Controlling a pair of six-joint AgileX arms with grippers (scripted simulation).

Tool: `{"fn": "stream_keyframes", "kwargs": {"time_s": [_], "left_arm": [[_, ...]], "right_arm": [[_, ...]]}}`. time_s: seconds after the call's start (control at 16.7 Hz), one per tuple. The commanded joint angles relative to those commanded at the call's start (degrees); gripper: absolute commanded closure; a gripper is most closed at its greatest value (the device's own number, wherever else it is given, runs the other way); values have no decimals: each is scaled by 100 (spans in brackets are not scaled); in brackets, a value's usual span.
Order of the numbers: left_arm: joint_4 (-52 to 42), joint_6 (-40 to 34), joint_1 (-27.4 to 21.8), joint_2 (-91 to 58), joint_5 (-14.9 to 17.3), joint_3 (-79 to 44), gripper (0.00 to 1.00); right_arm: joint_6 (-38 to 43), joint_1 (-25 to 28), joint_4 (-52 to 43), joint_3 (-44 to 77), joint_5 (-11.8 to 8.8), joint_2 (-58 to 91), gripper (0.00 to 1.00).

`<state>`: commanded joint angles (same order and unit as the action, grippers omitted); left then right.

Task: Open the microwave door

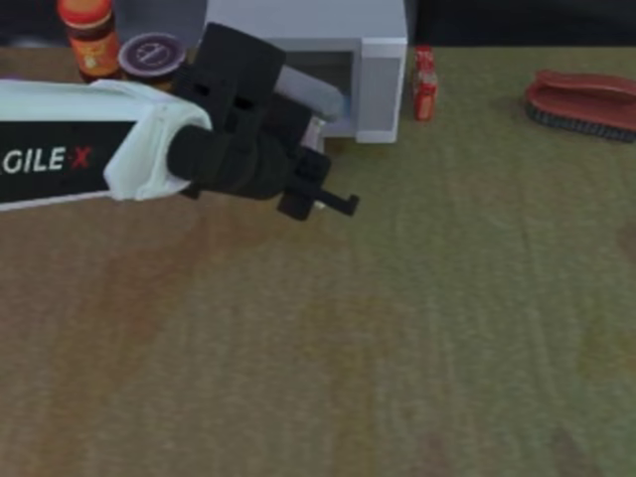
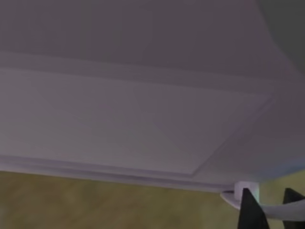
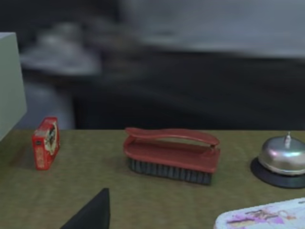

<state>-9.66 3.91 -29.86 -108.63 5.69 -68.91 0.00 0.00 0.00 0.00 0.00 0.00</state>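
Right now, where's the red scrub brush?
In the top view, the brush lies at the table's far right, apart from the small red box beside the microwave.

A mottled olive-and-brown tabletop (image 1: 397, 348) fills the scene under soft, even light — behind its far edge lies a dark, blurred grey backdrop (image 3: 200, 90).
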Motion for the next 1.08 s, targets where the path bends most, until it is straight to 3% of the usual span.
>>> {"fn": "stream_keyframes", "kwargs": {"time_s": [0.24, 1.08], "left_arm": [[4, 200, 90, 66, 134, 96, 100], [4, 200, 90, 66, 134, 96, 100]], "right_arm": [[0, 0, 0, 0, 0, 0, 0], [0, 0, 0, 0, 0, 0, 0]]}}
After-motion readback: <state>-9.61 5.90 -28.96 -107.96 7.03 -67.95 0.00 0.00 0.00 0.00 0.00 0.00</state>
